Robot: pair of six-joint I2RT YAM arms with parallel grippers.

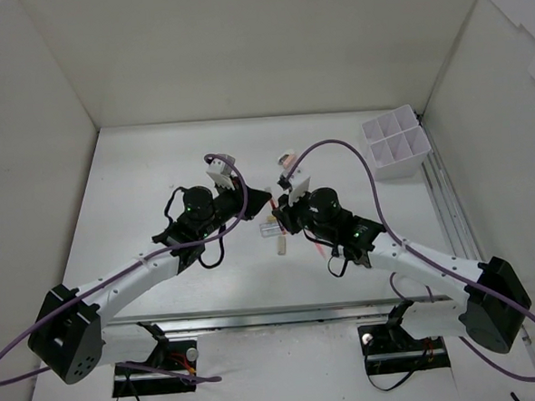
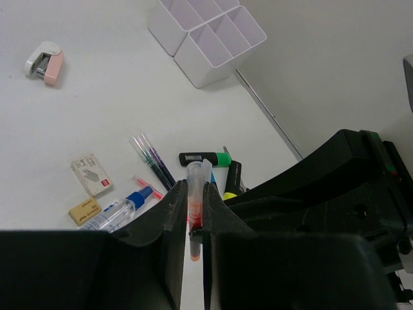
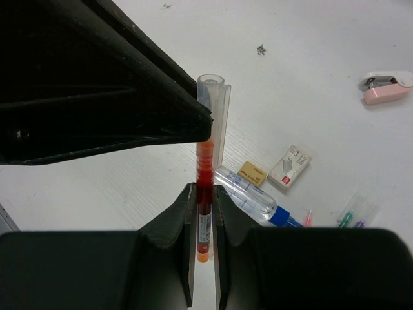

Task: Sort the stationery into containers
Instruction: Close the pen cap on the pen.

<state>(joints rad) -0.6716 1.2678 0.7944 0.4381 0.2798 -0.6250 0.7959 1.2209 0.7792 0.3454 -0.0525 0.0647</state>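
Left gripper [image 2: 197,194] and right gripper [image 3: 204,194] are both clamping one clear-capped red pen [image 3: 205,161], raised mid-table | white organiser box [image 1: 396,147] is sitting far right, well apart | probably handing over: the right arm is reaching nearer the box.

Light: bright, even, diffuse, from overhead.
Shadows: faint, soft-edged, on the middle of the white tabletop [image 1: 140,190].
Exposure: in the wrist views the black left gripper [image 2: 195,194] and right gripper [image 3: 203,188] are underexposed, detail lost.
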